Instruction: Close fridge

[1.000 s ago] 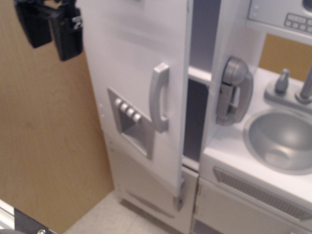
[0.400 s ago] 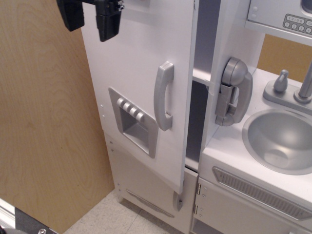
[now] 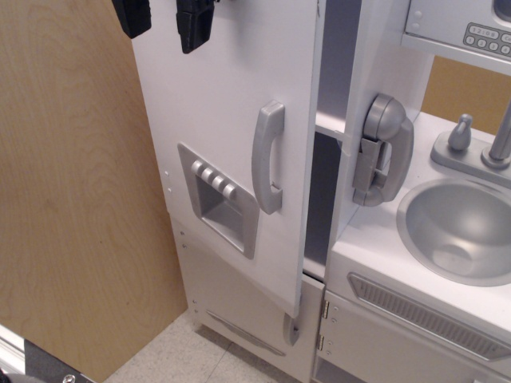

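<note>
The fridge (image 3: 339, 96) is a tall white toy-kitchen cabinet with a white shelf visible inside. Its large white door (image 3: 231, 80) stands slightly ajar, with a dark gap along its right edge. The door has a grey vertical handle (image 3: 268, 157) and a grey ice-dispenser panel (image 3: 217, 199). My gripper (image 3: 165, 17) is at the top left, in front of the door's upper left part. Its two black fingers (image 3: 195, 24) hang apart and hold nothing. Whether they touch the door I cannot tell.
A wooden panel (image 3: 72, 199) stands to the left of the fridge. A grey toy phone (image 3: 383, 148) hangs on the fridge's right side. A grey sink (image 3: 463, 231) with a faucet (image 3: 499, 144) sits on the white counter at right. A smaller lower door (image 3: 239, 307) is below.
My gripper has moved right and up, from over the wooden panel to in front of the door's upper left. The door has swung a little toward closed since the earliest frame.
</note>
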